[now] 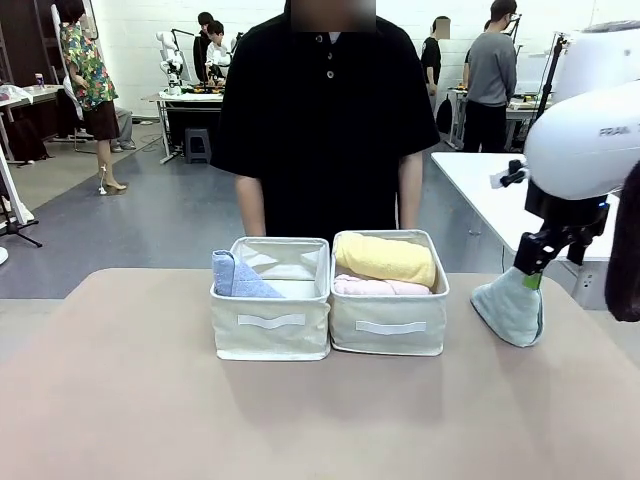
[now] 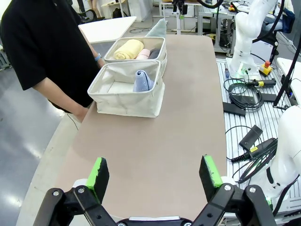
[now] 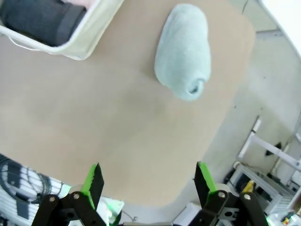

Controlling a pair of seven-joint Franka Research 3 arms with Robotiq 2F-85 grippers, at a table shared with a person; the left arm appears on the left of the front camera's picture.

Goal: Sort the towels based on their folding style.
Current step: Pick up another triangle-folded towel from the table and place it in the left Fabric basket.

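The pale teal towel [image 1: 510, 308] lies on the table [image 1: 120, 400], apart from the cream basket [image 1: 390, 340] on its robot-right side. That basket holds the yellow roll [image 1: 385, 258], pink roll [image 1: 380, 287] and dark grey roll [image 3: 42, 19]. The right gripper [image 3: 148, 173] hovers there too, jaws wide, empty. A second basket [image 1: 270, 335] touching its other side holds the light blue towel [image 1: 235, 275]. The left gripper [image 2: 153, 165], wide and empty, hangs well apart from it

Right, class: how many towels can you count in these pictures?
5: light blue towel in the left basket; yellow, pink and dark grey in the right basket; teal on the table. Others may be hidden.
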